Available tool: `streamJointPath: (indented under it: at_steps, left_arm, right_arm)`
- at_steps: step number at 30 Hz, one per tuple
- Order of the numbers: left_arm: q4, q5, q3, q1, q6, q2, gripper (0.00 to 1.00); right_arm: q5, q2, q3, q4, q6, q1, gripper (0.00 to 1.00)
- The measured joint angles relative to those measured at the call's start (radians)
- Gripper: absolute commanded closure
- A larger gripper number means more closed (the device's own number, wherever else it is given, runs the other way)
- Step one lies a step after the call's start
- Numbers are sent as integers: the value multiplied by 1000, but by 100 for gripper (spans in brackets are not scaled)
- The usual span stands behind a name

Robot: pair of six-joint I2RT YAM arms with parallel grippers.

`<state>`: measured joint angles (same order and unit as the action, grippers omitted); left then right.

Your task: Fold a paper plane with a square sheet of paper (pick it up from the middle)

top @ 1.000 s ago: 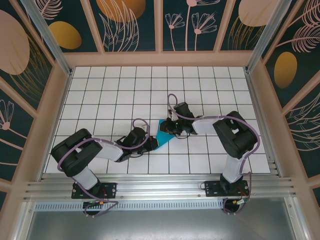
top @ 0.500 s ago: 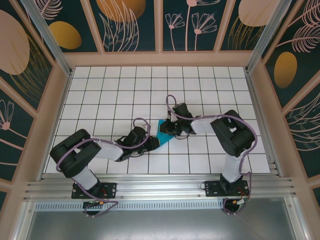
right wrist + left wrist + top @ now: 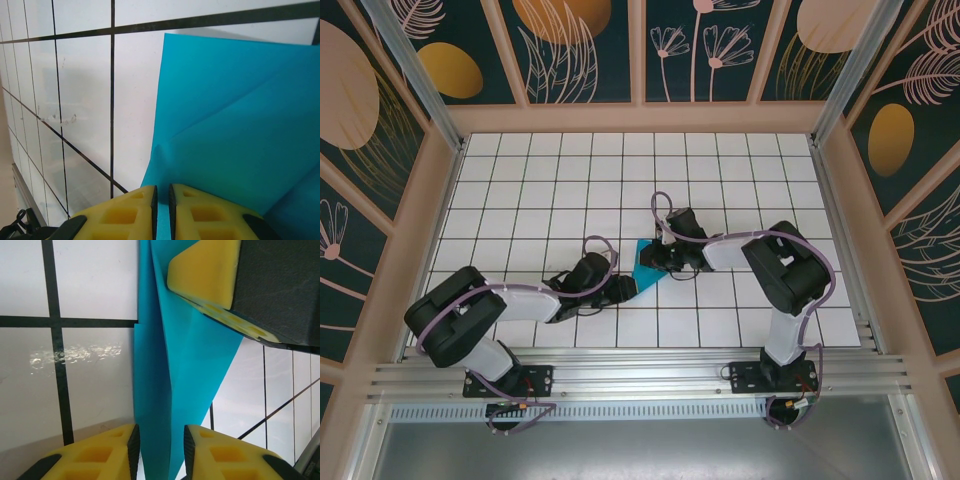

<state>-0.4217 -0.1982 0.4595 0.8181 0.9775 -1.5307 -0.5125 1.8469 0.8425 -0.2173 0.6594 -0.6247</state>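
Left wrist view, left pincer [image 3: 160, 440] parted astride creased teal paper [image 3: 190, 370], right pincer [image 3: 161, 194] slightly parted at its edge.

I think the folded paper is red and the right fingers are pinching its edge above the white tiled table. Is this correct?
Two details are wrong: the paper is teal-blue, not red, as the right wrist view shows, and the right fingers are slightly parted, not pinching. The rest is correct: it is folded, and the right fingers are at its edge above the white tiled table.
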Motion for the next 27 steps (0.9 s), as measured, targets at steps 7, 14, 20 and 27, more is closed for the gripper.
streamJointPath:
  at_steps: [7, 14, 20, 27]
  left_arm:
    - [21, -4, 14, 0, -16, 6, 81]
    - [23, -15, 16, 0, -23, -4, 90]
    - [11, -43, 16, 0, -31, -41, 93]
    - [-9, -63, 16, -1, -30, -65, 94]
  right_arm:
    - [11, -12, -21, -20, 0, -2, 83]
    - [16, -16, -29, -31, 0, -4, 83]
    - [18, -19, -36, -40, 0, -5, 83]
    - [21, -21, -40, -42, 0, -6, 82]
